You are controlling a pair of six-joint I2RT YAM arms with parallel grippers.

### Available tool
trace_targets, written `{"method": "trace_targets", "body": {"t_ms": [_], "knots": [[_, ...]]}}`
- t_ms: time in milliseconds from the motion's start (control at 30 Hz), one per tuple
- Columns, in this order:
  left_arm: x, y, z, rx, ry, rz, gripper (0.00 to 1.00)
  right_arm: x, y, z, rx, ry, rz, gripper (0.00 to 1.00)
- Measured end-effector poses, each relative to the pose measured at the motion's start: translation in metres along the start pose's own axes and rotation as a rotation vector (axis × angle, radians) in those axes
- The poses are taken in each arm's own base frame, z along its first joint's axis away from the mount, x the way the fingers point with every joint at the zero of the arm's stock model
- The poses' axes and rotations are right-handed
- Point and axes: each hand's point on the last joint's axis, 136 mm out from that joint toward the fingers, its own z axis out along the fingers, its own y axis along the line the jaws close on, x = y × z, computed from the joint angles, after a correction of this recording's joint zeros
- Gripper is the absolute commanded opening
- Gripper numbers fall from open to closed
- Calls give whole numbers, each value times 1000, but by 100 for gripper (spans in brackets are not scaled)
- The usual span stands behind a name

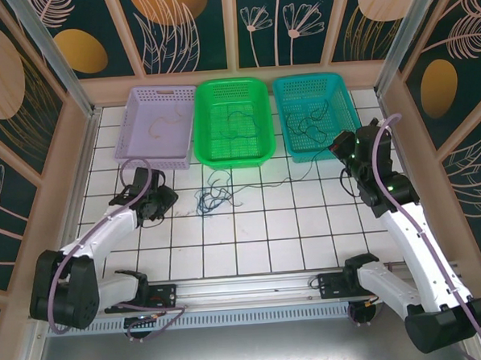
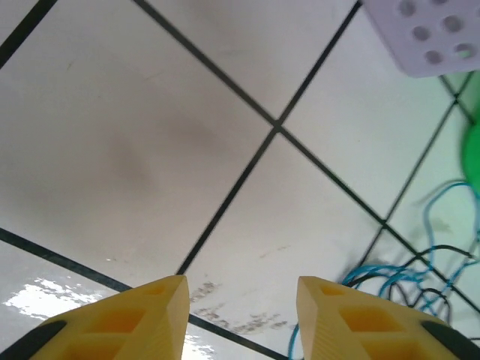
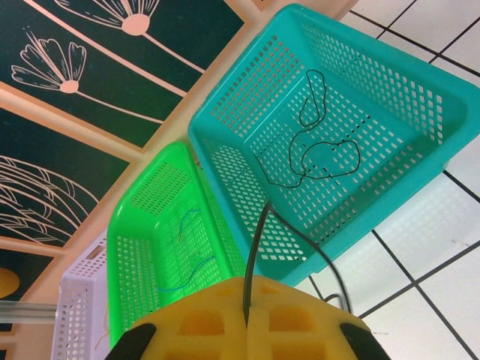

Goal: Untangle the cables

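A small tangle of dark blue, green and black cables (image 1: 213,199) lies on the white tiled table in front of the green basket (image 1: 234,154). My left gripper (image 1: 159,202) hovers just left of the tangle, low over the tiles. In the left wrist view the left gripper (image 2: 244,300) is open with bare tile between its yellow fingers (image 2: 161,307), and blue and black cables (image 2: 409,274) lie off to the right. My right gripper (image 1: 342,147) is raised near the teal basket (image 1: 290,149). In the right wrist view the right gripper (image 3: 246,292) is shut on a black cable (image 3: 257,240).
Three baskets stand in a row at the back: lavender (image 1: 142,157) with a pale tan wire (image 1: 163,124), green with thin blue wires (image 3: 180,277), teal (image 3: 247,176) with a black wire (image 3: 306,103). Wooden walls enclose the table on three sides.
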Motion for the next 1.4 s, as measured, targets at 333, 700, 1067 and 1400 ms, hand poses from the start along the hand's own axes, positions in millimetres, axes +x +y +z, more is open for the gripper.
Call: {"method": "trace_targets", "body": {"t_ms": [333,700,1067,1400], "knots": [[53,-56,-6,140,181,94,62,2,-1,5,13,11,-26,0],[94,-40,48,-33,320,226,34,-2,5,3,-1,1,-44,0],[62,-14,49,-161,134,344,0,-78,73,-29,-122,-212,-158,0],[29,24,40,-253,47,334,0,-169,147,-98,-257,-513,-226,0]]}}
